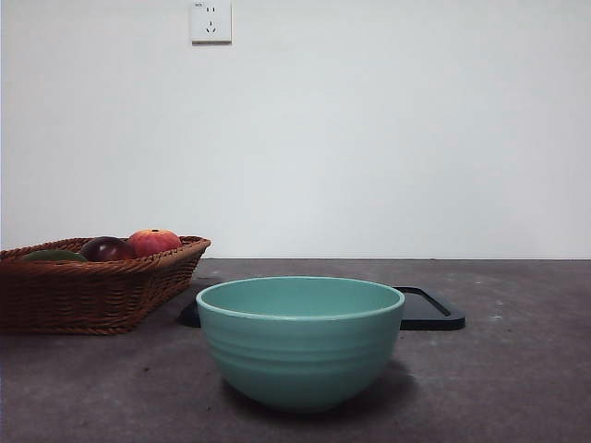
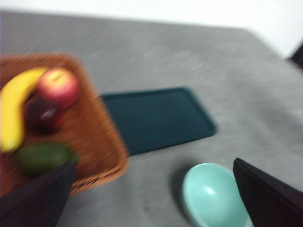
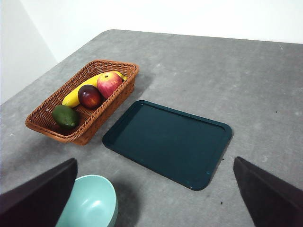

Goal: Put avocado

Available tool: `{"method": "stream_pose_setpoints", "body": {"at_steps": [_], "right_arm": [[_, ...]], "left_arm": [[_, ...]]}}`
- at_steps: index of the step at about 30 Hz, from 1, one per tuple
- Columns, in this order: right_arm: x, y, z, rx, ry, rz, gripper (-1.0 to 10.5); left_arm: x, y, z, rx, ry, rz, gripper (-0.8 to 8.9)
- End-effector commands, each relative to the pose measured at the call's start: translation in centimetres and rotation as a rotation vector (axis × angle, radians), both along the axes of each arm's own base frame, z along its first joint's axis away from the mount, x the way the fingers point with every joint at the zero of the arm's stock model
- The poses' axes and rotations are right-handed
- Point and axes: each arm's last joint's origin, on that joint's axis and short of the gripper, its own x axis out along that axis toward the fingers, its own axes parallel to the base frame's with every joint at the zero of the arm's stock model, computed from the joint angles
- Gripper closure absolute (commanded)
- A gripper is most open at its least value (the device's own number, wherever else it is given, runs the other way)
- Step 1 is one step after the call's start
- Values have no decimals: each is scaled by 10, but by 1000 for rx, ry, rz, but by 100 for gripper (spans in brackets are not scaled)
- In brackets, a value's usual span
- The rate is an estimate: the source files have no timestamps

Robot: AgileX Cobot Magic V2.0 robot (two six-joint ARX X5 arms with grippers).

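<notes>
The avocado [image 3: 66, 116], dark green and oval, lies in the wicker basket [image 3: 122, 94] at its near end, beside a dark maroon fruit [image 3: 89, 96]. It also shows in the blurred left wrist view [image 2: 45, 157] and as a green sliver in the front view [image 1: 54, 256]. My left gripper [image 2: 154, 198] is open and empty, high above the table between the basket [image 2: 108, 142] and the teal bowl [image 2: 213, 196]. My right gripper [image 3: 154, 198] is open and empty, high above the dark tray [image 3: 168, 142]. Neither gripper shows in the front view.
The basket [image 1: 88, 291] also holds a red-orange fruit [image 1: 153, 242], the maroon fruit [image 1: 106, 248] and a banana [image 3: 83, 90]. The teal bowl [image 1: 300, 341] stands at the front centre. The dark tray [image 1: 432, 314] lies flat behind it.
</notes>
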Motion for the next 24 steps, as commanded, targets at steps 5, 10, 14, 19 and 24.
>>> {"method": "stream_pose_setpoints", "body": {"at_steps": [5,10,14,19,24], "right_arm": [[0,1,6,-1,-25,7,383],[0,1,6,-1,-25,7,383],[0,1,6,-1,-24,7,383],[0,1,6,16,-13,3,383],[0,1,6,17,-11,3,383]], "left_arm": [[35,-5,5,116,179,133,224],[74,-12,-3,212,379,175,224],[109,-20,-14,248,502,186,221],[150,-25,-32,268,626,217,220],[180,-27,-57,301,743,232,220]]}}
